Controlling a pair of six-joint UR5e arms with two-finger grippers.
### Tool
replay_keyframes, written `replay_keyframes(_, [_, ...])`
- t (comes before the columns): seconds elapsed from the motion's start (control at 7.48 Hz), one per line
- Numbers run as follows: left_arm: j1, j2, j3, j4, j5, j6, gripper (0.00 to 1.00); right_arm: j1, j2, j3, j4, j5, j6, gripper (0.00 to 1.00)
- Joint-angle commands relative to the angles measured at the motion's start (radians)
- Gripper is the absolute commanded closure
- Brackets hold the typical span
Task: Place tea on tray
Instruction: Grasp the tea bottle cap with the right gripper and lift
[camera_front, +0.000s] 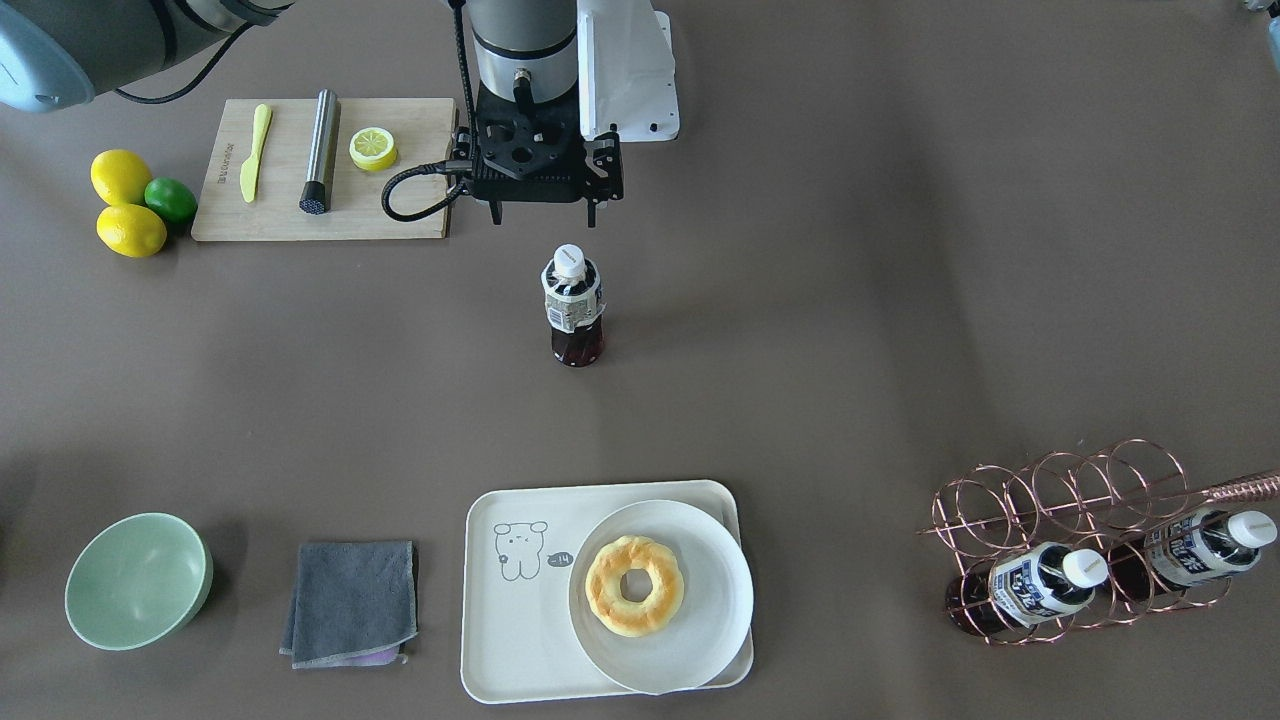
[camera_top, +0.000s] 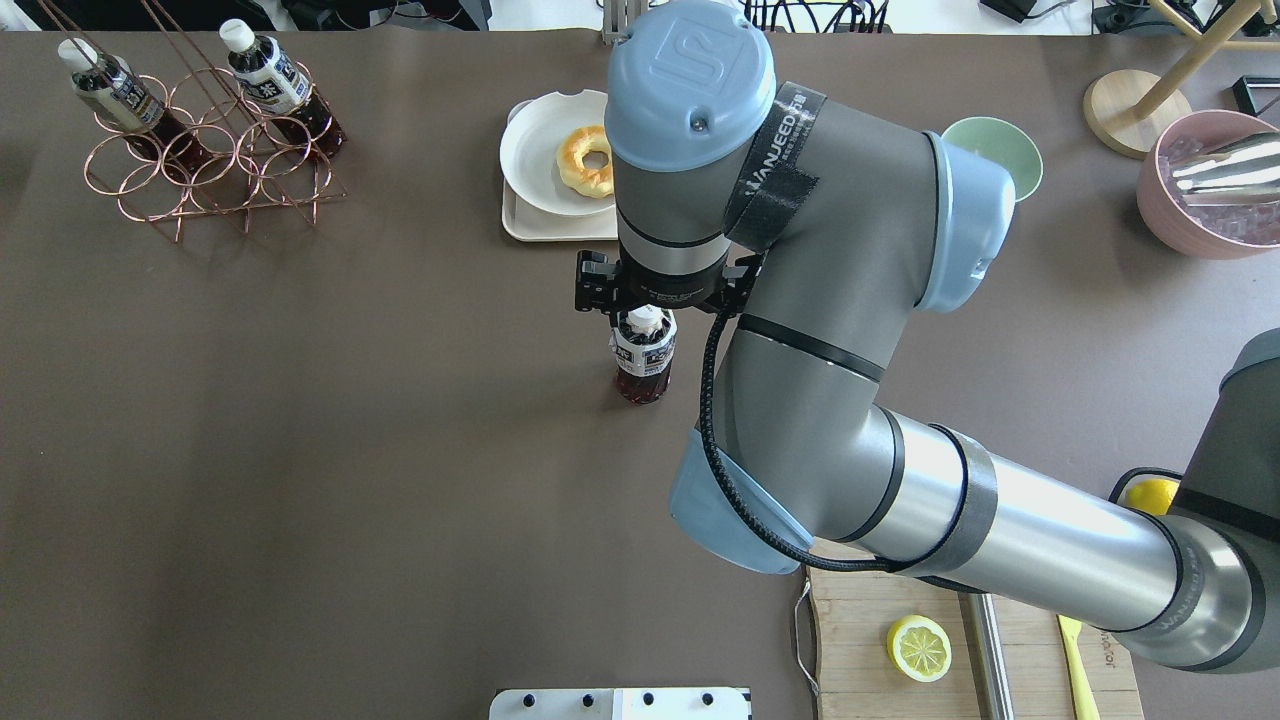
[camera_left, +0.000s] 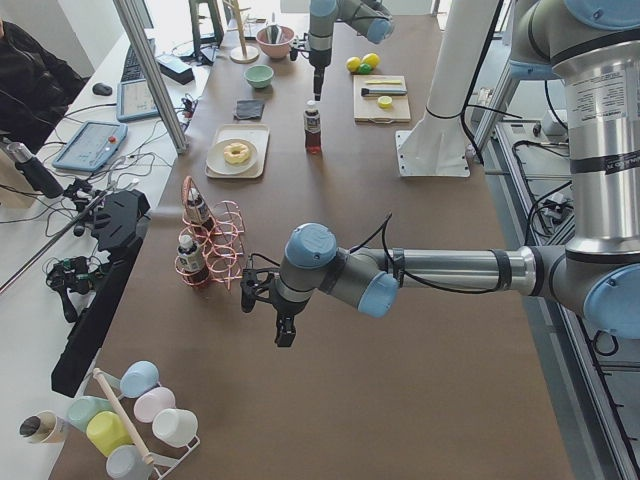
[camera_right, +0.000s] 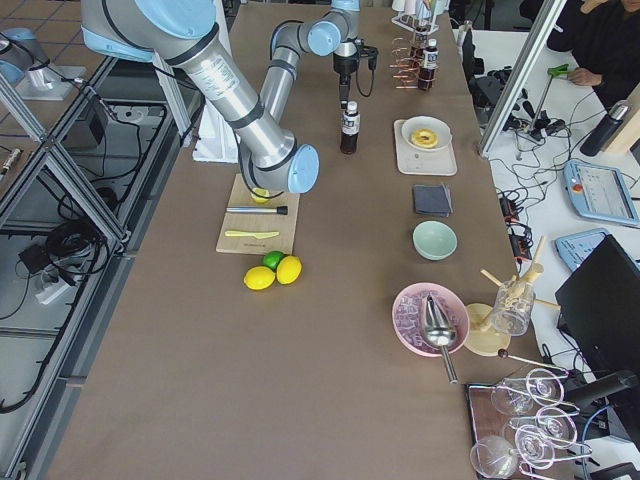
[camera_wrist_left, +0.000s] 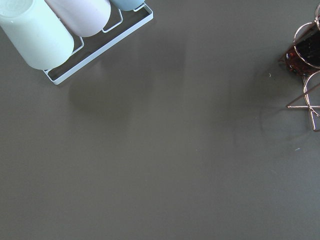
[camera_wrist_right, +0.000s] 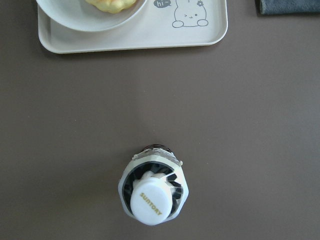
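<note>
Now | right arm (camera_top: 850, 300) reaches to mid-table, wrist pointing down | tray (camera_front: 500, 640) carries plate (camera_front: 700, 640) | right gripper (camera_front: 543, 212) empty, fingers seemingly spread, above tea | tea (camera_front: 573, 305) upright on table, well apart from tray | left gripper (camera_left: 284, 335) well above table, open

we see the tea (camera_front: 573, 310) standing upright on the table (camera_front: 850, 350), well apart from the tray (camera_front: 510, 640), on the robot's side of it. it is a small clear bottle of dark red-brown liquid, with its white cap on and a white-and-navy label. the tray is cream and round-cornered, lies flat, has a grey bear drawing, and carries a white plate (camera_front: 700, 640).
</note>
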Motion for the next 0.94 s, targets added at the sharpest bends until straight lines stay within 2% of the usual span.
replay_keyframes(0.0, [0.000, -0.007, 0.019, 0.000, 0.002, 0.000, 0.03, -0.015, 0.000, -0.063, 0.100, -0.029, 0.007, 0.10])
replay_keyframes(0.13, [0.000, -0.011, 0.021, 0.001, 0.000, 0.000, 0.03, -0.015, 0.000, -0.064, 0.100, -0.036, 0.007, 0.15])
replay_keyframes(0.67, [0.002, -0.047, 0.057, 0.001, 0.000, 0.000, 0.03, -0.013, 0.000, -0.090, 0.123, -0.063, 0.007, 0.19])
replay_keyframes(0.8, [0.002, -0.060, 0.065, 0.003, 0.002, -0.002, 0.03, -0.013, 0.000, -0.104, 0.146, -0.063, 0.009, 0.26])
